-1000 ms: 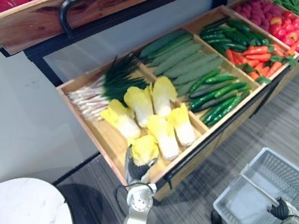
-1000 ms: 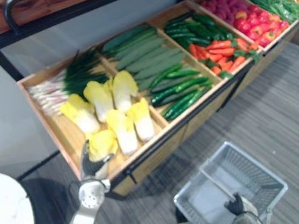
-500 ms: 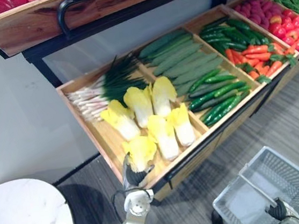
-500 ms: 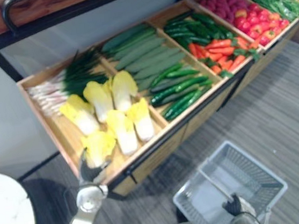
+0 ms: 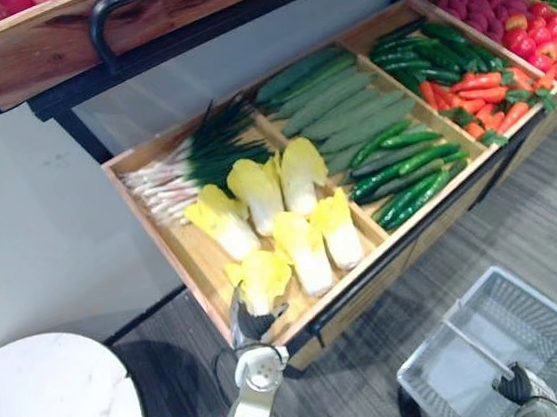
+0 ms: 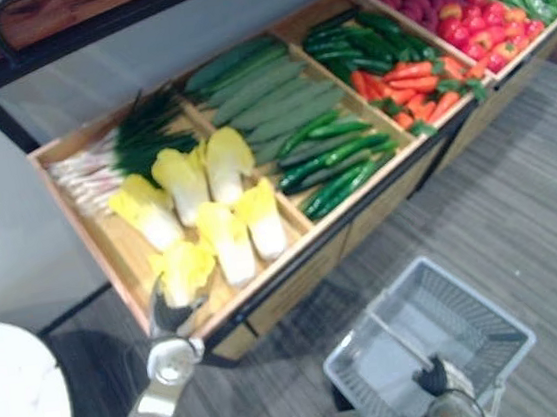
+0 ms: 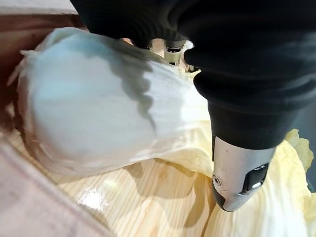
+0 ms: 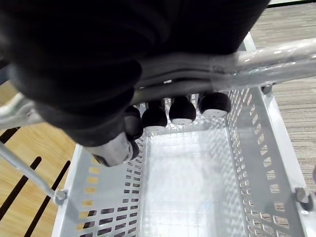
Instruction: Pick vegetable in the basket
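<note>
Eye views: the left hand (image 5: 249, 325) is open at the nearest cabbage (image 5: 262, 276) in the crate's (image 5: 179, 260) near-left corner; the basket (image 5: 543, 324) is near right. Left wrist view: its fingers (image 7: 170, 47) are spread open beside the cabbage. Right wrist view: the right hand (image 8: 74, 64) wraps the basket's handle (image 8: 256, 66).

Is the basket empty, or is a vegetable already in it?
Empty: in the right wrist view the basket has a bare perforated floor, nothing lying in it.

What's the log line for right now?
left robot hand: reaching for cabbage in crate | right robot hand: holding basket handle | basket: empty
</note>
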{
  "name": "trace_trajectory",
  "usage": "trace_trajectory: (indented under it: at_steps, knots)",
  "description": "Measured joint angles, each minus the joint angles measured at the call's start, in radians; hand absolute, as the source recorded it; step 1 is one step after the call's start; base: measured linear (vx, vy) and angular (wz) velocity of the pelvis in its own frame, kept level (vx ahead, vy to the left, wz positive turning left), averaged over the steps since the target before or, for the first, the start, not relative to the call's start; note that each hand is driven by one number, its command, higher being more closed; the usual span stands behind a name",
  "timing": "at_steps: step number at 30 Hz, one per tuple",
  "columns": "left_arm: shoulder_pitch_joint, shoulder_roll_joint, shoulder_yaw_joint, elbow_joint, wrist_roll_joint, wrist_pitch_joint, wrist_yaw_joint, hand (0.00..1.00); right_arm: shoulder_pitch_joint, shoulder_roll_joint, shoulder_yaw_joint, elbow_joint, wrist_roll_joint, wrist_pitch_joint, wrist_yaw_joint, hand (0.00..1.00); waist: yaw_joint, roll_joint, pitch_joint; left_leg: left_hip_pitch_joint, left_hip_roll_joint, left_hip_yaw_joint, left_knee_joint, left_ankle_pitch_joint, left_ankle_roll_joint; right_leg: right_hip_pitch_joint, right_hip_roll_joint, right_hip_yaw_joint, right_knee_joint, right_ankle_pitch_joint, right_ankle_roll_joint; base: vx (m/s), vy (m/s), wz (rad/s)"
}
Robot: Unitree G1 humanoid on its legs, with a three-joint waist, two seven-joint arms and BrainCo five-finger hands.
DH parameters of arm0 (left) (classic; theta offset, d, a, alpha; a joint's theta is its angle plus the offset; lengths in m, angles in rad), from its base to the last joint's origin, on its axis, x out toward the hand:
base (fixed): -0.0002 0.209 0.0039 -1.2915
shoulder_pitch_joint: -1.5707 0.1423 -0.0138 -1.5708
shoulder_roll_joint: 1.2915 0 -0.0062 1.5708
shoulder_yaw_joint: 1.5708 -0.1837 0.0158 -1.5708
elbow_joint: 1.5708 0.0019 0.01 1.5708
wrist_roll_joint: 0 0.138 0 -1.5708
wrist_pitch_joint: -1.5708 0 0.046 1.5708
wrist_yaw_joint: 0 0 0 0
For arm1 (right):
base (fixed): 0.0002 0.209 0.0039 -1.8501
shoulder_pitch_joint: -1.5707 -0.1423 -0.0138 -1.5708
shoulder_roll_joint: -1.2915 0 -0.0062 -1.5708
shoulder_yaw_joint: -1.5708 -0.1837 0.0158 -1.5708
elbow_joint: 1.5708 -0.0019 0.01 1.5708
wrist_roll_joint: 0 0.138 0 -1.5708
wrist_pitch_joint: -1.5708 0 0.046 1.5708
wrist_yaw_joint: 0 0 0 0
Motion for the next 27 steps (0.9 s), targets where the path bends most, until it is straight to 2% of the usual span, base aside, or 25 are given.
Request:
trace_trajectory:
  at_steps: [3,10,11,18,27]
  knots:
    - [-0.041,-0.016,0.043,0.048,-0.036,-0.005,0.037,0.0,-0.022,-0.01,0.028,0.0,0.0,0.005,-0.003,1.0,0.001,0.013,0.003,-0.014,0.003,0.016,0.0,0.0,0.0,-0.028,0.007,0.02,0.0,0.005,-0.003,0.01,-0.018,-0.18]
    - [-0.098,-0.017,0.091,0.128,-0.035,-0.007,0.145,0.0,-0.044,-0.021,0.068,0.001,0.0,0.003,-0.011,1.0,0.002,0.012,0.005,-0.02,0.016,0.055,0.001,-0.006,-0.013,-0.05,0.026,0.052,-0.022,0.016,-0.008,-0.01,-0.019,-0.16]
    - [-0.101,-0.017,0.095,0.134,-0.035,-0.006,0.153,1.0,-0.044,-0.021,0.07,0.002,0.0,0.001,-0.013,1.0,0.002,0.012,0.005,-0.019,0.017,0.057,0.001,-0.007,-0.016,-0.05,0.028,0.055,-0.026,0.016,-0.009,-0.01,-0.023,-0.18]
    - [-0.127,-0.01,0.171,0.188,-0.038,-0.005,0.235,1.0,-0.053,-0.042,0.141,0.004,0.001,-0.022,-0.019,1.0,0.001,0.009,0.007,0.002,0.045,0.113,0.001,-0.01,-0.04,-0.065,0.065,0.102,-0.03,0.018,-0.012,0.0,-0.032,-0.22]
    - [-0.126,-0.01,0.158,0.19,-0.079,-0.006,0.235,1.0,-0.055,-0.049,0.156,0.023,0.0,-0.027,-0.037,1.0,0.0,0.007,0.008,0.016,0.04,0.113,-0.001,-0.011,-0.043,-0.053,0.063,0.103,-0.03,0.018,-0.012,0.0,-0.003,-0.01]
